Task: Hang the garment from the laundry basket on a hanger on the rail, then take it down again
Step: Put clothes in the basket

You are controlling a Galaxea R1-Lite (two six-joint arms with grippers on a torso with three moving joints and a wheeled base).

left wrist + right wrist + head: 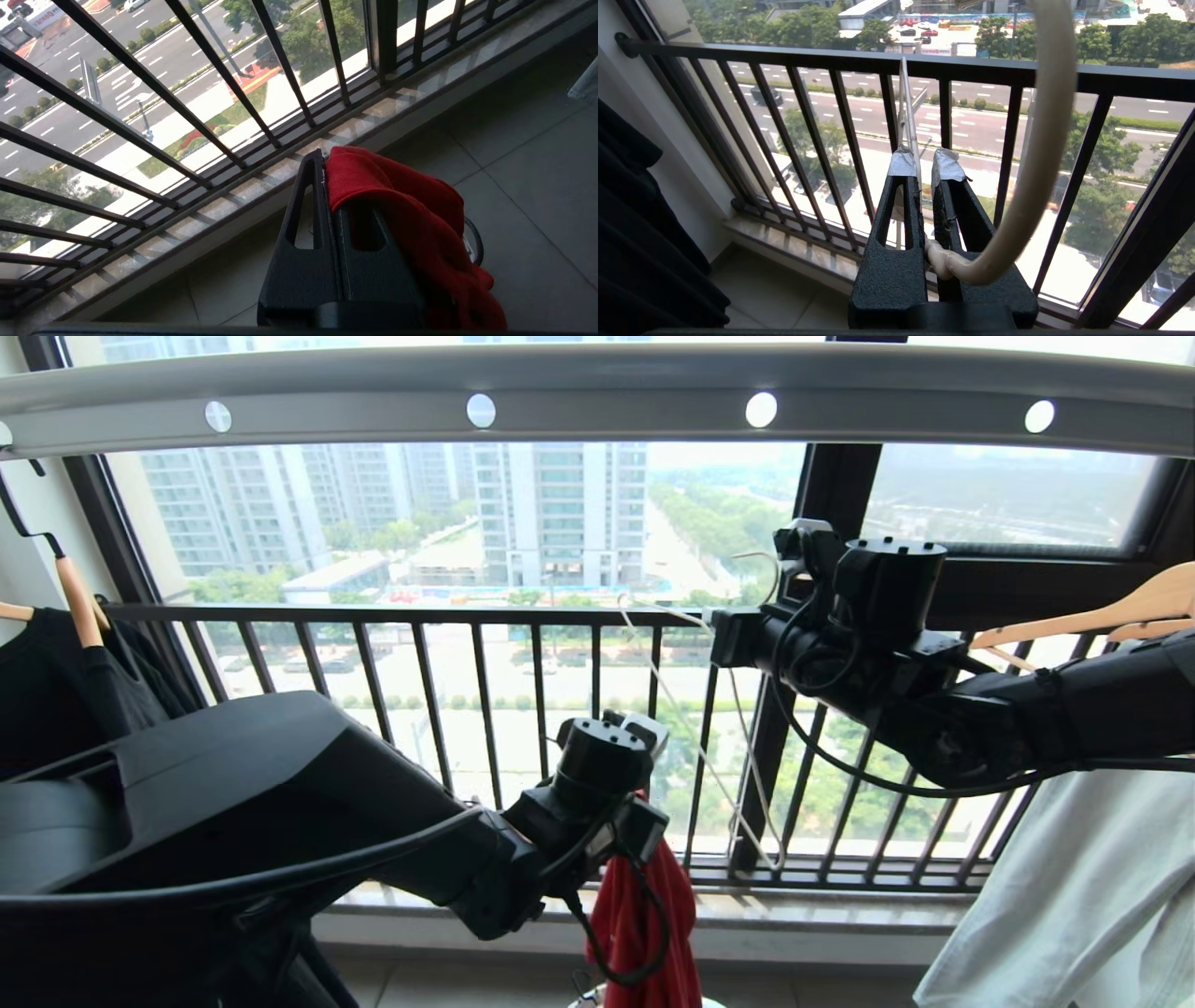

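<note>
Left gripper (pixel 644 831), below the rail (pixel 597 392), jaws pinching the red T-shirt (pixel 397 210), which hangs bunched. Right gripper (pixel 924 172), nearer the rail, jaws pressed on the wire hanger (pixel 709 756). Risk: the thin wire twists in the grip, or the bunched cloth snags while threading.

Red garment (pixel 653 915) hangs bunched below the grey rail (pixel 597 392); off-white hanger (pixel 691 728) dangles between
</note>
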